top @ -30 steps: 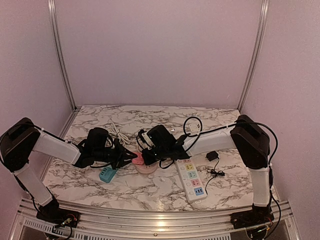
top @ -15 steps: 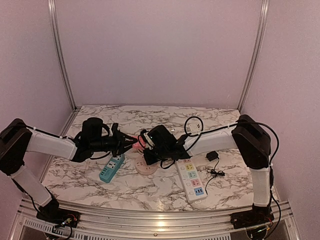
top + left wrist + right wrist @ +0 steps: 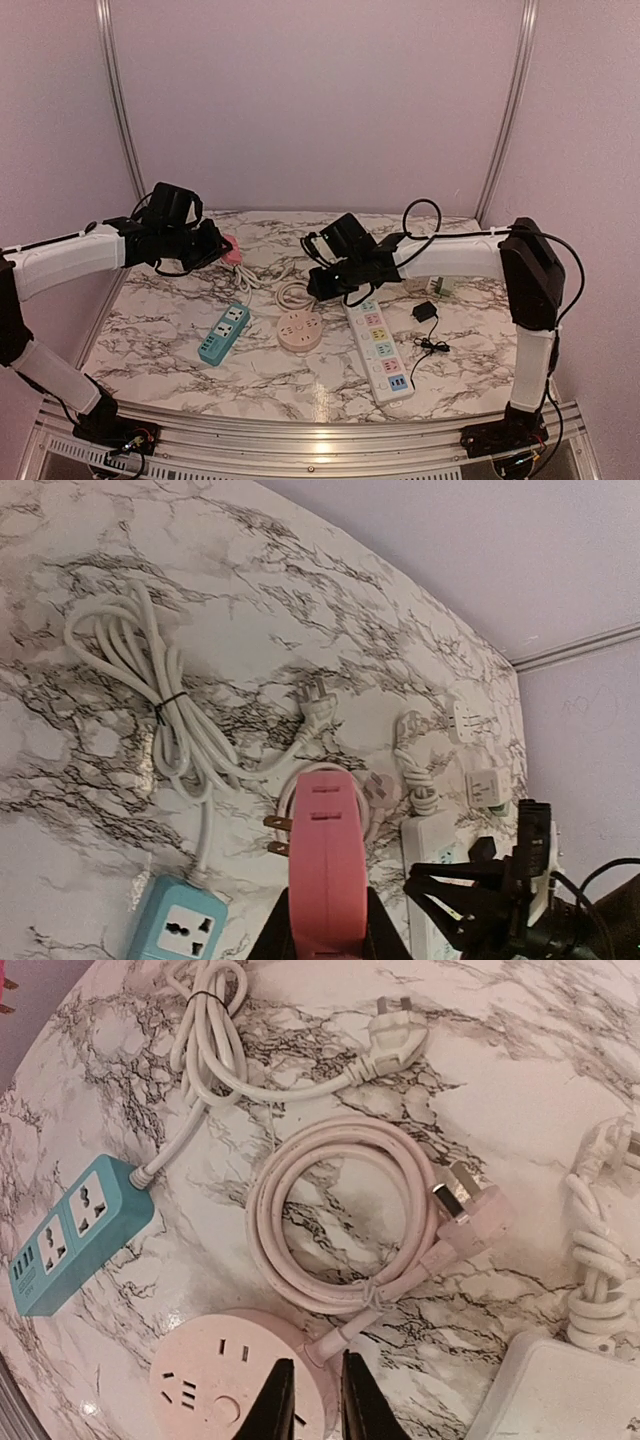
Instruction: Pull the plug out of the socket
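Left claw (image 3: 218, 249) is clamping tight on the pink plug (image 3: 231, 247) and holding it up in the air over the back-left part of the table (image 3: 160, 352), well apart from the round pink socket (image 3: 298, 329). In the left wrist view the pink plug (image 3: 328, 865) is sitting between the dark fingers (image 3: 268, 938), metal prongs sticking out to the left, bare, touching nothing. Right claw (image 3: 320, 284) is hovering just behind and above the round pink socket, not touching it as far as top view is showing. In the right wrist view the right claw (image 3: 312, 1402) is showing a narrow gap between its two fingers (image 3: 278, 1400) and gripping nothing, tips hanging over the rim of the round pink socket (image 3: 235, 1378), whose slots are all showing vacant. Its pale coiled cord (image 3: 340, 1132) is lying just behind it. Teal power strip (image 3: 224, 333) is lying left of the round socket, its bundled white cable (image 3: 170, 700) trailing toward the back. Long white power strip (image 3: 380, 350) is lying to the right, a small black adapter (image 3: 424, 312) just beside it.
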Tool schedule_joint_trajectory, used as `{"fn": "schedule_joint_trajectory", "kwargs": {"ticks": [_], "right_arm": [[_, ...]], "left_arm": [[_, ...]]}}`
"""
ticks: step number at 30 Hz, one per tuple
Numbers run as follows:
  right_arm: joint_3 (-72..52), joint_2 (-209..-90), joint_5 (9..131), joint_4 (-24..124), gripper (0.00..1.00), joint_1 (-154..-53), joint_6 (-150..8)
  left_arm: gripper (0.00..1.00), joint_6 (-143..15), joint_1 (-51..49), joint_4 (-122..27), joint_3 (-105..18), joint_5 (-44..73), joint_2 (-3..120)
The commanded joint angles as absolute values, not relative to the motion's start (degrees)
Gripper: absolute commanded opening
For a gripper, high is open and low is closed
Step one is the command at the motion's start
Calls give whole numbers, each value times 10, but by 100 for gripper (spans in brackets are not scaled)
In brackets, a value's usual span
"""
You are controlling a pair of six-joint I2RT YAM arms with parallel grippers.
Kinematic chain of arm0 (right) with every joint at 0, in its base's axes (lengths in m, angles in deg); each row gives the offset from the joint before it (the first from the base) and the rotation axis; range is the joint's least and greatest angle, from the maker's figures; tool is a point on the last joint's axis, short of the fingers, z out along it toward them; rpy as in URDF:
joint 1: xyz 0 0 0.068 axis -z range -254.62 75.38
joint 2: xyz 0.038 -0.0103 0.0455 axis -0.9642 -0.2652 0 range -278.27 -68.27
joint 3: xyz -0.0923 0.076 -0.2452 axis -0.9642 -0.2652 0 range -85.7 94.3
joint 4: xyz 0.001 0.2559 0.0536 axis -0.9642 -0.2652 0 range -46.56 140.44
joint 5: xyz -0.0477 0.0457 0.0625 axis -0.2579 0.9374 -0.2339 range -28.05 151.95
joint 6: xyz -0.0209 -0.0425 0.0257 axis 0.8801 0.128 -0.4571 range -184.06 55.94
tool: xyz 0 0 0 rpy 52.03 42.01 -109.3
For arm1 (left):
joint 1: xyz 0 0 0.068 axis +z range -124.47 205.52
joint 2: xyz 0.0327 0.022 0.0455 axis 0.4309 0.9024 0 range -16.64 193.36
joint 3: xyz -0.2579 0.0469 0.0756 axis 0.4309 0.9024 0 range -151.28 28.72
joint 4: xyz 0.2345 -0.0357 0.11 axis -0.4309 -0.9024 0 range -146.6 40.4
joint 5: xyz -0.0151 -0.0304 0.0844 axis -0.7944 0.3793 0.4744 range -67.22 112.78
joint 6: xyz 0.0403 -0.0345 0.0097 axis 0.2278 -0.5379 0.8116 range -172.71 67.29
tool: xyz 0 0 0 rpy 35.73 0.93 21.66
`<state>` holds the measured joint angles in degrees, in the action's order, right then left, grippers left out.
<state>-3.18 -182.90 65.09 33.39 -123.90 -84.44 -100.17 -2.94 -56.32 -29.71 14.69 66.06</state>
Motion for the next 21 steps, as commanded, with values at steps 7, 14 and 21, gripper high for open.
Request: {"fn": "schedule_joint_trajectory", "kwargs": {"ticks": [7, 14, 21], "right_arm": [[-53, -1732, 658, 362, 27, -1209, -839], [-87, -1690, 659, 371, 30, -1188, -831], [-129, -1650, 664, 375, 32, -1168, -831]], "left_arm": [[1, -849, -20, -904, -407, 501, 728], [3, -837, -20, -946, -402, 544, 789], [14, -832, -21, -951, -424, 540, 852]]}}
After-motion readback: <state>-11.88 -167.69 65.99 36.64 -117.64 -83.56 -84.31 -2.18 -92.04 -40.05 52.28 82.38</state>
